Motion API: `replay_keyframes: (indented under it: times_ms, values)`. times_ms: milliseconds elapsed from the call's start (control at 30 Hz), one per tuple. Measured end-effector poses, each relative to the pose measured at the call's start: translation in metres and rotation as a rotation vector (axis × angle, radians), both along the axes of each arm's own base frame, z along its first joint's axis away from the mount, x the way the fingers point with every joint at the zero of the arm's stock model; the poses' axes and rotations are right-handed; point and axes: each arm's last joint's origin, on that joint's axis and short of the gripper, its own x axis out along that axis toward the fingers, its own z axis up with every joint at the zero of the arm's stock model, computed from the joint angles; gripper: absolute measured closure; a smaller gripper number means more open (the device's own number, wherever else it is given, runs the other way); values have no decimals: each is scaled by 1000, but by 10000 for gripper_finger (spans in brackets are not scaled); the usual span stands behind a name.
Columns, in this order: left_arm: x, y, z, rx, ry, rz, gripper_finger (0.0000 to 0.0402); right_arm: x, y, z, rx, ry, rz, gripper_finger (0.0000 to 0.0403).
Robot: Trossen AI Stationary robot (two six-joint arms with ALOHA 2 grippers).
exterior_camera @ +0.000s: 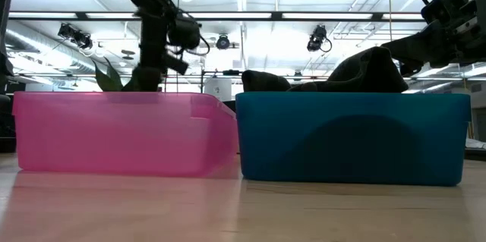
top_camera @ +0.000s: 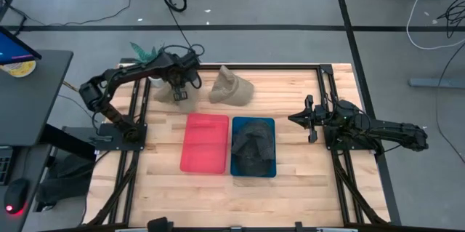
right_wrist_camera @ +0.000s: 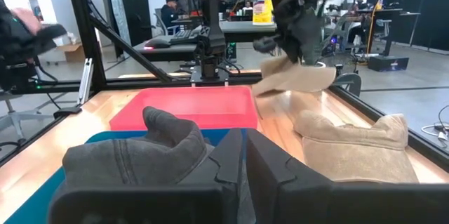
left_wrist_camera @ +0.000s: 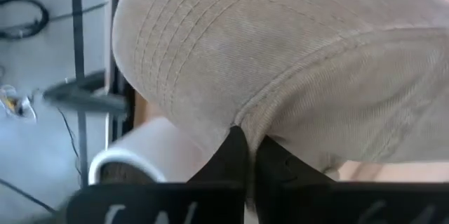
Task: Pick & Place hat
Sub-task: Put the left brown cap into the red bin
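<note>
Your right wrist view shows what the low view hides: the left gripper clamped on a tan hat, lifted above the table beyond the pink bin. The right gripper waits, fingers together.

wooden table: pink bin, blue bin, tan hat.
</note>
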Motion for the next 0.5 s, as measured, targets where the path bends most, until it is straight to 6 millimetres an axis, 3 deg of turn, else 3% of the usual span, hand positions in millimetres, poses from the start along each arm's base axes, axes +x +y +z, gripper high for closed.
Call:
replay_keyframes:
  times_ms: [233,500]
  values:
    - [-6,-27,38,-51,-99,107,398,0,0,0,0,0,0,376]
    - [-5,-75,62,-127,-278,181,398,0,0,0,0,0,0,376]
